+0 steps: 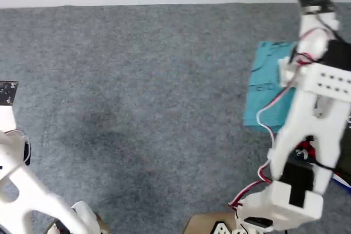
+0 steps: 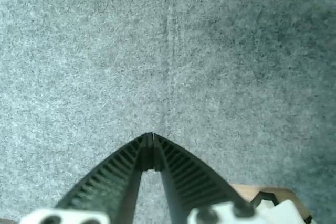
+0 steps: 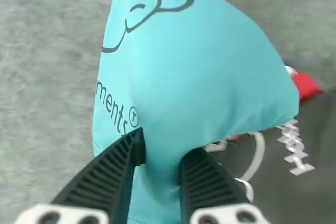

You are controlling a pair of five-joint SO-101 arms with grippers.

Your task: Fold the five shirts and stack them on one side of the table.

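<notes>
A teal shirt is being clamped by the right gripper; the jaws of the left gripper are being pressed together above the table.

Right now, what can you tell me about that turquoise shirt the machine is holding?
The turquoise shirt is smooth, thin-looking cloth with dark printed line art and lettering. It sits at the right side of the grey table, partly covered by the arm above it. The right hand pinches a fold of it between two black ribbed fingers, so the cloth bulges. A dark garment with white print lies next to it.
</notes>
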